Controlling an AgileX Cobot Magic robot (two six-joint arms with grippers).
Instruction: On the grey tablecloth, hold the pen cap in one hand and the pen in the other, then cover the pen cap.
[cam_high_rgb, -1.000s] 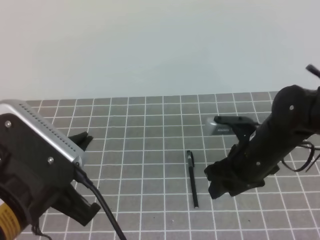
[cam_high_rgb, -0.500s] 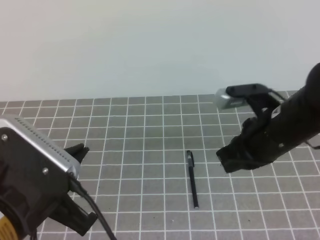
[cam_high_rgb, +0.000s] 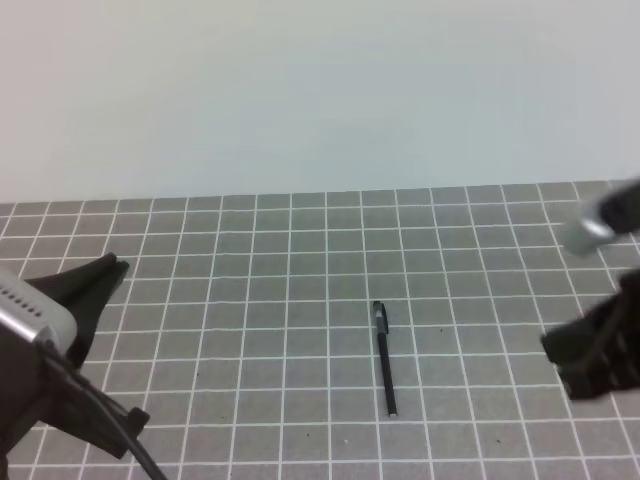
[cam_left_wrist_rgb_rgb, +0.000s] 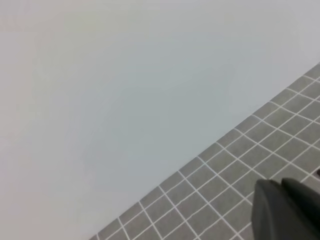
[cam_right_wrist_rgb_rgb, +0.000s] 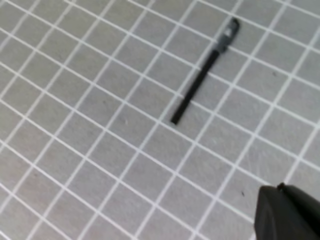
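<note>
- Grey tablecloth (cam_high_rgb: 250, 250) printed with thin white grid lines is covering the counter in the exterior high view, ending at a pale plain backdrop.
- Long thin black pen (cam_high_rgb: 384, 357) is lying flat on the cloth just right of centre, pointing roughly toward and away from the camera, with its cap (cam_high_rgb: 379, 314) seated on the far end; it is lying exactly where it lay a second ago.
- Right claw (cam_high_rgb: 592, 360), black, is sitting at the right edge of the high view, well apart from the pen. A second ago it was hanging just beside the pen with its jaws spread; now it is pulled back to the right and its jaws are together, gripping nothing.
- Right wrist view is showing the pen (cam_right_wrist_rgb_rgb: 202, 76) alone on the grid, untouched, with the dark claw tip (cam_right_wrist_rgb_rgb: 287, 212) in the lower right corner.
- Left claw (cam_high_rgb: 95, 285), black, is sitting at the far left, lower in frame than before, jaws together and empty; its tip (cam_left_wrist_rgb_rgb: 287, 210) is showing over the cloth (cam_left_wrist_rgb_rgb: 225, 165) in the left wrist view.
</note>
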